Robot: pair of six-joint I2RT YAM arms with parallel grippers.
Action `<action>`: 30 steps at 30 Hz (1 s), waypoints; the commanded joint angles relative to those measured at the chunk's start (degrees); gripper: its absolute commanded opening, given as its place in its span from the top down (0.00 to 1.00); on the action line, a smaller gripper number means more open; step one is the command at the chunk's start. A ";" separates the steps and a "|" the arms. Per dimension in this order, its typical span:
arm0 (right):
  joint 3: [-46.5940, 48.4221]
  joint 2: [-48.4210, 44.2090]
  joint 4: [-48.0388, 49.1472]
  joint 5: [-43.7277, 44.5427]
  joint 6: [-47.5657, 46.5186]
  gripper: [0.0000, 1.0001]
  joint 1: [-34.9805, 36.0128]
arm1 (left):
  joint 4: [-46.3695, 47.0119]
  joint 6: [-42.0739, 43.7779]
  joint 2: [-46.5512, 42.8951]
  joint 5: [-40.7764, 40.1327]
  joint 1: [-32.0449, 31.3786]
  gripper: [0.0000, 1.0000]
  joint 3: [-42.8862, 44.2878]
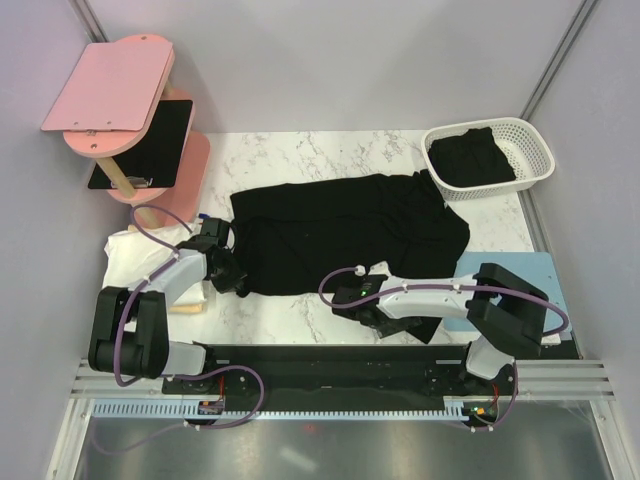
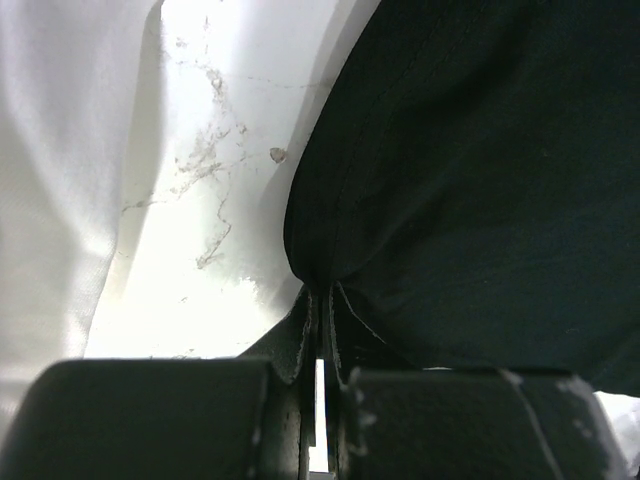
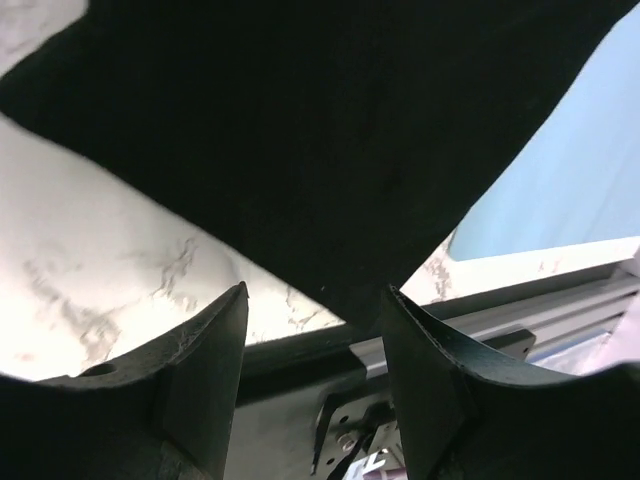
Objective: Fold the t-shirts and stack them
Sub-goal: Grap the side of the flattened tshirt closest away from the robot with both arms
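the black t-shirt (image 1: 350, 225) lies spread mid-frame — soft, light, likely to bunch — its left edge pinched in the left gripper (image 2: 322, 320), the right gripper (image 3: 312, 330) gaping around the lower hem, where edges look the best holds.

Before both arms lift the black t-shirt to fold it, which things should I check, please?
1. The left gripper grips the black t-shirt edge: ok, jaws shut on fabric.
2. The right gripper grips it too: not ok, jaws open, fabric only reaches between them.
3. Shirt lies flat: not ok, right side is bunched.
4. Left jaws hold one layer only: cannot tell.
5. The white shirts lie apart from the black one: ok.
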 commanded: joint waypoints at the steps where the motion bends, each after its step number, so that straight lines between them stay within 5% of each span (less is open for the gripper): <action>1: 1.21 3.29 -0.41 4.78 2.54 0.38 0.38 | 3.07 1.13 0.89 2.03 -0.10 0.98 0.68; 8: -1.24 6.54 4.26 3.20 -0.10 0.50 0.47 | 2.55 1.22 -0.08 2.03 -0.10 0.98 0.68; 12: -3.18 6.37 7.50 1.45 -1.67 0.84 0.47 | 1.85 1.13 -0.69 1.68 -0.10 0.98 0.94; 15: -4.15 5.50 8.21 1.35 -1.59 0.97 0.56 | 1.14 1.04 -1.39 1.41 -0.10 0.98 1.20; 30: -2.66 -4.61 4.27 -3.92 -1.51 1.00 7.93 | -7.47 0.07 -13.34 0.97 -0.10 0.98 2.78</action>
